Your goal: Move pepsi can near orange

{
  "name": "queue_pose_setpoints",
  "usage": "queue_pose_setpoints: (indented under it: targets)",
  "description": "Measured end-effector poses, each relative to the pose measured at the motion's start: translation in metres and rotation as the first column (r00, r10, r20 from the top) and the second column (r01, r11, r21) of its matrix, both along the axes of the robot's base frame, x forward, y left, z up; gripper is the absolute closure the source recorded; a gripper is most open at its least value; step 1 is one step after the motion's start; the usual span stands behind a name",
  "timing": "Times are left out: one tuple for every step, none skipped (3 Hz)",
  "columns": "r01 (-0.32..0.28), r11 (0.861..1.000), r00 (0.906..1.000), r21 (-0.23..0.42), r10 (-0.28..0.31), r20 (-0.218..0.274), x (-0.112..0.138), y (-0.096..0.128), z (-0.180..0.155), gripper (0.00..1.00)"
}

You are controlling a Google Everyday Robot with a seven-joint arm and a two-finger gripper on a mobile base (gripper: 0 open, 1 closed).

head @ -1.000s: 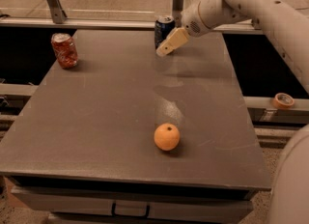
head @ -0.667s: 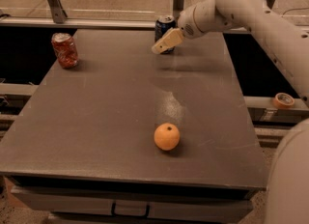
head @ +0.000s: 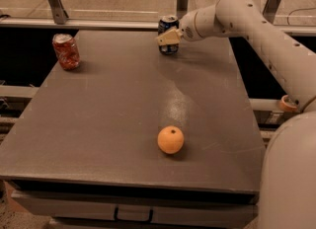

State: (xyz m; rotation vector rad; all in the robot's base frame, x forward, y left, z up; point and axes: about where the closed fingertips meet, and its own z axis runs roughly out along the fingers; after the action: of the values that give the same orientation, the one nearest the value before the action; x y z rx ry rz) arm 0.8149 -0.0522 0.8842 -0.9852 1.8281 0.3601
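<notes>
The pepsi can (head: 168,25), dark blue with a silver top, stands upright at the far edge of the grey table (head: 113,99), right of centre. My gripper (head: 169,36) reaches in from the right and sits at the can, its cream tip crossing the front of the can's middle. The orange (head: 170,139) lies on the near part of the table, well in front of the can and apart from it.
A red dented soda can (head: 65,51) stands at the far left of the table. My white arm (head: 256,30) spans the right side above the table edge. A rail (head: 98,23) runs behind the table.
My gripper has moved left and a little down, from just right of the pepsi can to across its front. The can, the orange and the red can have not moved.
</notes>
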Motion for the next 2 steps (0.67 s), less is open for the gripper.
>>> queue_pose_setpoints:
  targets:
    - [-0.018, 0.999, 0.9997, 0.047, 0.019, -0.015, -0.004, 0.004, 0.001, 0.64]
    - [-0.083, 0.993, 0.9964, 0.081, 0.084, -0.008, -0.024, 0.015, 0.015, 0.87]
